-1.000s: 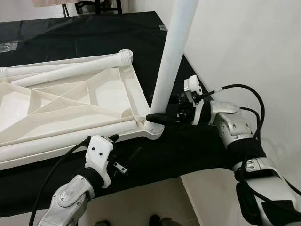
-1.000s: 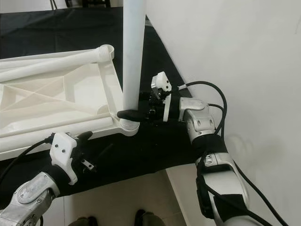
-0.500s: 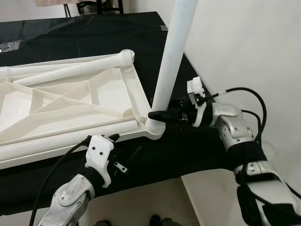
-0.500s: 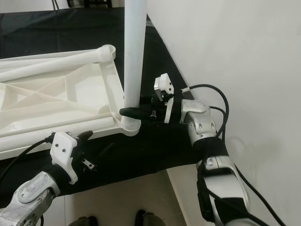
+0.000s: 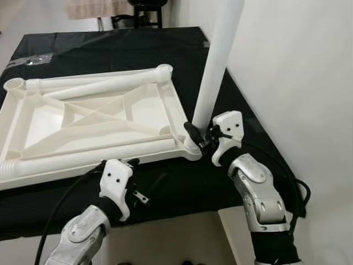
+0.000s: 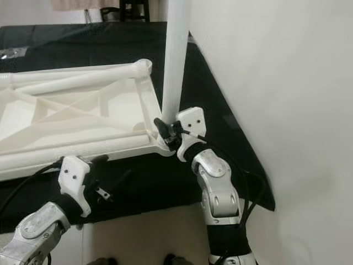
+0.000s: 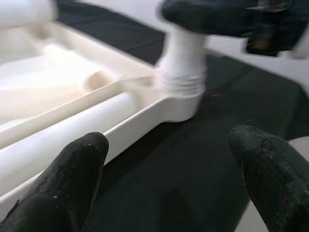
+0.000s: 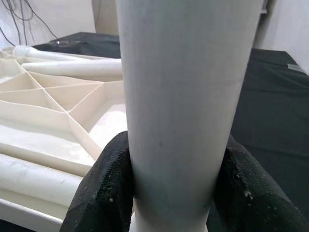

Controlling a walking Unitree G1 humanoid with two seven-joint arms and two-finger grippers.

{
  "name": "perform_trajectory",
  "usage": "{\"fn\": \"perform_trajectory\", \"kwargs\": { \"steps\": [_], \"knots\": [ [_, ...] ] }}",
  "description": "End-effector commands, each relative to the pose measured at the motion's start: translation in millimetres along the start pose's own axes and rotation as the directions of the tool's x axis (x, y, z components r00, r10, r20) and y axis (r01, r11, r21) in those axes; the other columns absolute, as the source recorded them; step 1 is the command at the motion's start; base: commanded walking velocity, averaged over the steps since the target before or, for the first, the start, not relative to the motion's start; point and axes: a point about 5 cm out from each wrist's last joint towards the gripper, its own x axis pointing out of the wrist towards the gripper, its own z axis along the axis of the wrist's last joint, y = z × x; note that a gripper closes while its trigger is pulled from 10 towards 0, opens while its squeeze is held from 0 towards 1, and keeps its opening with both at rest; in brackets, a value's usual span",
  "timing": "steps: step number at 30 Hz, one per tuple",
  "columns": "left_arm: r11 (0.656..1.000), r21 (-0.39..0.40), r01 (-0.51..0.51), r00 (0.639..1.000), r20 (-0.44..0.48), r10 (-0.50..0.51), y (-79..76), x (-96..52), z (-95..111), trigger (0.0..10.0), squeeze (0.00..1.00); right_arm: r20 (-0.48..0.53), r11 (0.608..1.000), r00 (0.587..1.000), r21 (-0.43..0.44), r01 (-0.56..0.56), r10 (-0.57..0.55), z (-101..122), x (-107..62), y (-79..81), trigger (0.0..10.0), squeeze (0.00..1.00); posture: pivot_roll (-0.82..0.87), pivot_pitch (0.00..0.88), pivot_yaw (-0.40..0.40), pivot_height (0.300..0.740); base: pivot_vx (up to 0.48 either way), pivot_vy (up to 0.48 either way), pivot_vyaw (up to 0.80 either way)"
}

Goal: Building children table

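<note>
A white plastic tabletop (image 5: 94,118) lies upside down on a black-covered table, ribs facing up. A white table leg (image 5: 215,69) stands upright in its near right corner socket (image 5: 191,150). My right gripper (image 5: 194,134) is shut on the leg just above the socket; both black fingers (image 8: 104,193) press the tube (image 8: 178,101). Three loose white legs (image 5: 105,86) lie on the tabletop, two along the far side and one along the near side. My left gripper (image 5: 144,178) hovers open over the black cloth just in front of the tabletop's near edge, with nothing between its fingers (image 7: 67,186).
The black cloth (image 5: 182,185) ends close behind my left gripper, with pale floor below. A white wall (image 5: 298,83) runs close along the table's right side. A dark stool (image 5: 144,12) stands beyond the far edge. A small clear bag (image 5: 34,58) lies at the far left.
The camera has shifted, showing more of the tabletop. My right arm has swung round toward the near side of the leg, keeping its grip. The left gripper has stayed put.
</note>
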Motion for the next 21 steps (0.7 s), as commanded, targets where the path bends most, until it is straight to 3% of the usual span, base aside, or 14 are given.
{"fn": "perform_trajectory", "kwargs": {
  "steps": [1,2,3,4,5,7,10,11,16,17,18,19,20,21],
  "knots": [
    [1.0,-0.014,0.0,1.0,-0.022,0.0,-1.2,-1.4,-5,10.0,0.0,-0.19,1.0,0.982,0.014,-0.021,0.023,-36,-5.4,8.7,4.8,0.0,0.07,0.24,-0.106,0.74,0.0,0.0,0.0],
    [1.0,-0.014,0.0,1.0,-0.022,0.0,-1.2,-1.4,-5,10.0,0.0,-0.19,1.0,0.982,0.014,-0.021,0.023,-36,-5.4,8.7,4.8,0.0,0.07,0.24,-0.106,0.74,0.0,0.0,0.0],
    [1.0,-0.012,-0.004,1.0,-0.027,0.004,-0.4,-2.8,-6,10.0,0.0,-0.134,0.984,0.98,0.119,-0.13,0.146,-26,-0.3,24.4,10.0,1.0,0.07,0.235,-0.103,0.74,0.0,0.0,0.0],
    [1.0,-0.012,-0.004,1.0,-0.027,0.004,-0.4,-2.8,-6,10.0,0.0,-0.134,0.984,0.98,0.119,-0.13,0.146,-26,-0.3,24.4,10.0,1.0,0.07,0.235,-0.103,0.74,0.0,0.0,0.0],
    [1.0,-0.013,-0.004,1.0,-0.028,0.004,-0.1,-2.2,-7,10.0,0.0,-0.067,0.946,0.963,0.215,-0.241,0.26,-15,3.9,38.1,10.0,1.0,0.06,0.232,-0.101,0.74,0.0,0.0,0.0],
    [1.0,-0.013,0.001,1.0,-0.024,-0.001,-0.7,0.1,-7,10.0,0.0,0.027,0.944,0.953,0.137,-0.302,0.301,1,10.3,38.0,10.0,1.0,0.06,0.227,-0.1,0.74,0.0,0.0,0.0],
    [1.0,-0.013,0.008,1.0,-0.018,-0.009,-1.7,1.8,-6,10.0,0.0,0.101,0.922,0.93,0.125,-0.366,0.355,17,13.7,36.3,10.0,1.0,0.06,0.224,-0.1,0.74,0.0,0.0,0.0],
    [1.0,-0.014,0.009,1.0,-0.016,-0.009,-2.0,2.3,-6,10.0,0.0,0.125,0.909,0.913,0.107,-0.402,0.389,22,15.5,32.1,10.0,0.0,0.07,0.218,-0.104,0.74,0.0,0.0,0.0],
    [1.0,-0.01,-0.003,1.0,-0.012,0.003,-0.2,2.5,-5,10.0,0.0,0.15,0.848,0.837,-0.012,-0.53,0.526,33,22.1,13.6,10.0,0.0,0.08,0.212,-0.11,0.74,0.0,0.0,0.0],
    [1.0,-0.01,-0.003,1.0,-0.012,0.003,-0.2,2.5,-5,10.0,0.0,0.15,0.848,0.837,-0.012,-0.53,0.526,33,22.1,13.6,10.0,0.0,0.08,0.212,-0.11,0.74,0.0,0.0,0.0],
    [1.0,-0.009,-0.007,1.0,-0.011,0.007,0.3,2.3,-5,10.0,0.0,0.14,0.821,0.811,-0.045,-0.568,0.569,35,22.9,10.6,10.0,0.0,0.09,0.206,-0.115,0.74,0.0,0.0,0.0],
    [1.0,-0.009,-0.007,1.0,-0.011,0.007,0.3,2.3,-5,10.0,0.0,0.14,0.821,0.811,-0.045,-0.568,0.569,35,22.9,10.6,10.0,0.0,0.09,0.206,-0.115,0.74,0.0,0.0,0.0],
    [1.0,-0.007,-0.011,1.0,-0.011,0.011,0.7,2.0,-5,10.0,0.0,0.125,0.783,0.773,-0.078,-0.617,0.622,37,23.2,8.2,10.0,0.0,0.09,0.204,-0.116,0.74,0.0,0.0,0.0],
    [1.0,-0.007,-0.011,1.0,-0.011,0.011,0.7,2.0,-5,10.0,0.0,0.125,0.783,0.773,-0.078,-0.617,0.622,37,23.2,8.2,10.0,0.0,0.09,0.204,-0.116,0.74,0.0,0.0,0.0]
  ]
}}
